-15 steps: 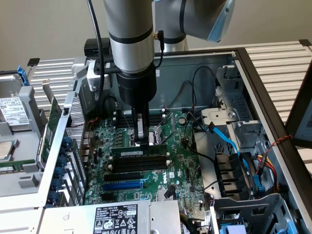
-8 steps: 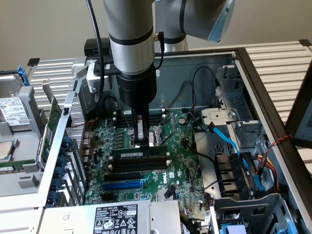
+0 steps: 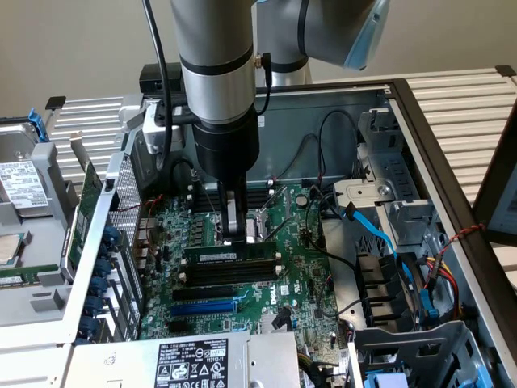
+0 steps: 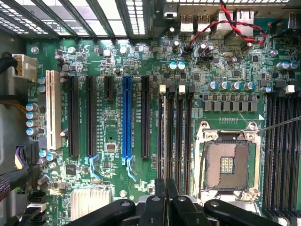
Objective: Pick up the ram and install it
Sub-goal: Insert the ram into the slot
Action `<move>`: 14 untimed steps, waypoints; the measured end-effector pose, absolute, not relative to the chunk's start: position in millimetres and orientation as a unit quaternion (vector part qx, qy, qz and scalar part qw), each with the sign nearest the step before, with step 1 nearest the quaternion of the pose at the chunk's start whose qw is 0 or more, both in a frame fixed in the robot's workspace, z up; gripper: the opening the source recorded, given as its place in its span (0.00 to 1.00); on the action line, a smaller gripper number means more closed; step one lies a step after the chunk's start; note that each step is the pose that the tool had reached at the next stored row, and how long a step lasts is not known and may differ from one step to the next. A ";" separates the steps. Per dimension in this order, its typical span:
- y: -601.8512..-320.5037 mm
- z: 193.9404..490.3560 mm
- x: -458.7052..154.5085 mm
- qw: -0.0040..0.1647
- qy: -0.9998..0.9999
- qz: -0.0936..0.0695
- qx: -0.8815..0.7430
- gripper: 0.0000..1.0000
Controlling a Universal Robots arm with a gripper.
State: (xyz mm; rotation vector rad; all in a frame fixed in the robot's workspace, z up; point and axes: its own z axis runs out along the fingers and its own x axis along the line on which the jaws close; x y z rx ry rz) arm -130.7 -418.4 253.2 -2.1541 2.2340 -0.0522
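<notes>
exterior view, long thin dark green ram (image 3: 242, 251), pale label strip, edgewise on motherboard (image 3: 300, 271), closed tool (image 3: 233, 236) at its top

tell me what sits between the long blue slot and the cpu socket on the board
In the wrist view, one long black slot lies beside the blue slot, then a bank of black memory slots, then the CPU socket.

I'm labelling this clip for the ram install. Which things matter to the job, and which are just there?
Job: ram, gripper shut, directly over it, black memory slots.
Just there: blue slot, CPU socket, blue cable, white slot.
</notes>
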 end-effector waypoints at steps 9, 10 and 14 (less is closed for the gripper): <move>-418.5 251.1 -131.7 0.021 0.720 -0.019 -0.694 0.13; -418.5 250.7 -131.7 0.021 0.720 -0.019 -0.694 0.13; -418.5 249.1 -131.8 0.021 0.720 -0.019 -0.694 0.13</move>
